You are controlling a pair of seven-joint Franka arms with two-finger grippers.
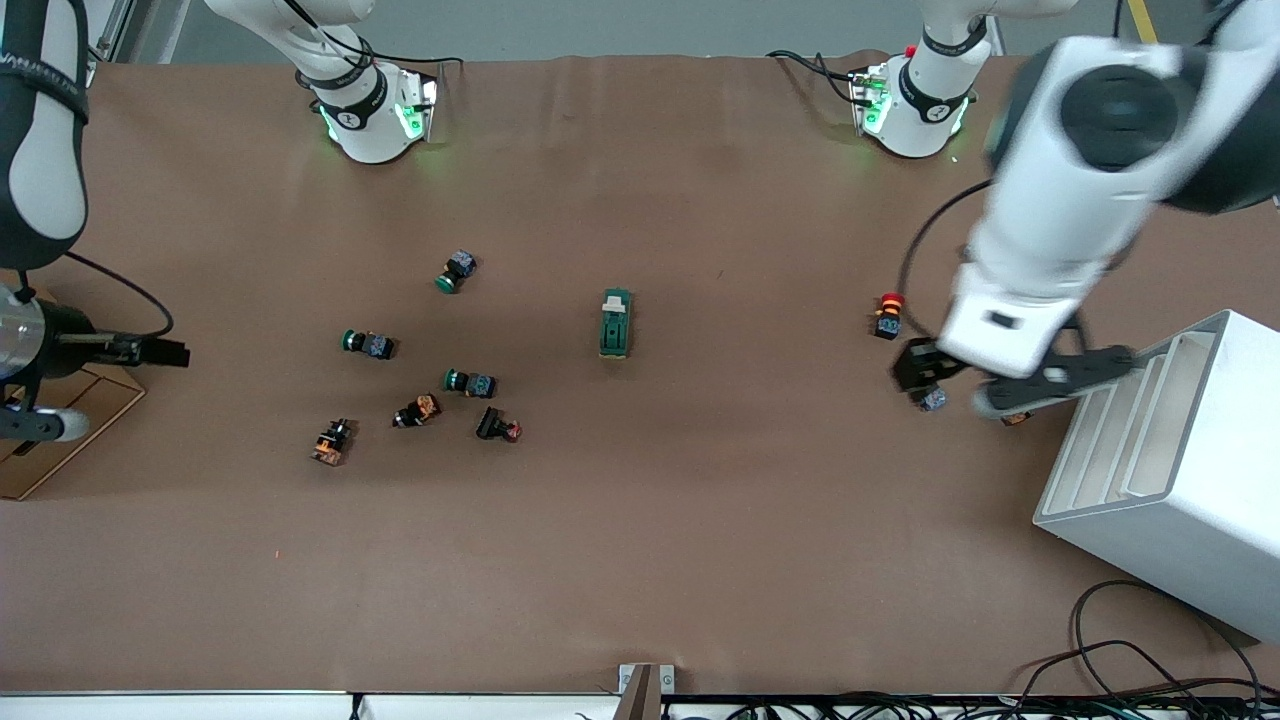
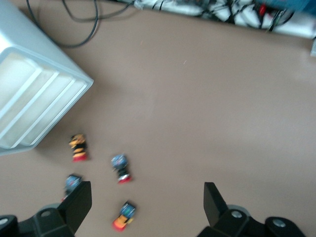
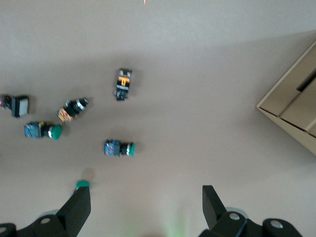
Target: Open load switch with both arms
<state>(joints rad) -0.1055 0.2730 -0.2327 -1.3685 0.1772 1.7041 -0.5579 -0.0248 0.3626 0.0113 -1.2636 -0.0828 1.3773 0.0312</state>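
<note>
The load switch (image 1: 614, 323), a dark green block with a white tab, lies alone near the middle of the brown table; neither wrist view shows it. My left gripper (image 1: 1008, 376) (image 2: 146, 207) hangs open and holds nothing. It is over a few small red-capped buttons (image 2: 120, 168) at the left arm's end, beside the white rack. My right gripper (image 3: 146, 207) is open with nothing in it, high over the right arm's end of the table by the cardboard box. Both grippers are well away from the switch.
Several green-capped and orange-and-black push buttons (image 1: 470, 382) (image 3: 118, 148) lie scattered between the switch and the right arm's end. A red-capped button (image 1: 888, 315) stands near the left gripper. A white slotted rack (image 1: 1170, 460) (image 2: 34, 103) and a cardboard box (image 1: 70, 420) (image 3: 296, 113) sit at the table's two ends.
</note>
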